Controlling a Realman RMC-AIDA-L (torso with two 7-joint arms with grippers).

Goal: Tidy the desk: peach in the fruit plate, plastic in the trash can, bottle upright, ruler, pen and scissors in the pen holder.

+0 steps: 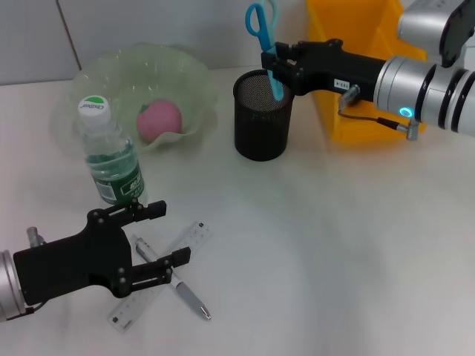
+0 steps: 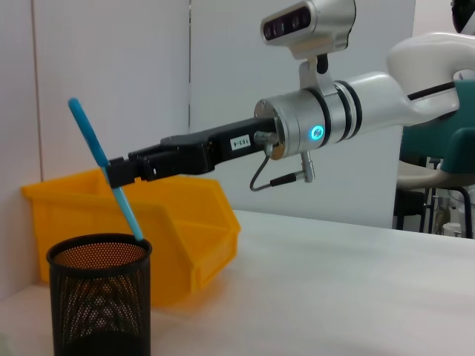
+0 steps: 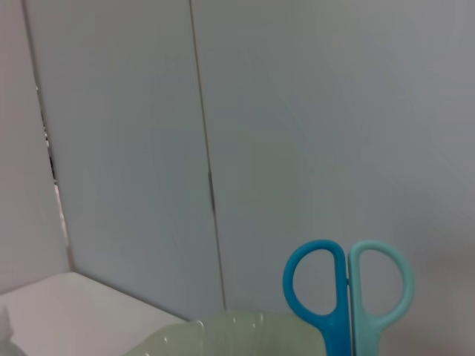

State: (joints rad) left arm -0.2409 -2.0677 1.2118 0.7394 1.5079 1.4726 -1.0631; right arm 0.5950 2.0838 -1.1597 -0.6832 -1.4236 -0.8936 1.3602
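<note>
- The right gripper [image 1: 276, 65] reaches in from the right, above the rim of the black mesh cylindrical pen holder [image 1: 261, 115], its fingers clamped on the blue-handled scissors [image 1: 266, 44].
- The scissors stand nearly upright, handles up, their blade end dipping just inside the pen holder's mouth.
- Just behind the right gripper, against the wall, sits a yellow plastic bin [image 1: 356, 44].
- The left gripper [image 1: 159, 237] hangs low at the near left of the white table [image 1: 334, 245], fingers spread wide and holding nothing, right over the clear plastic ruler [image 1: 194, 236] and the silver pen [image 1: 178, 285], which lie crossed on the table.
- Just beyond it, a clear plastic bottle [image 1: 109, 156] with a green label and white cap stands upright.
- Behind the bottle, the pink peach [image 1: 158, 121] rests in the pale green wavy-edged fruit plate [image 1: 137, 74].
</note>
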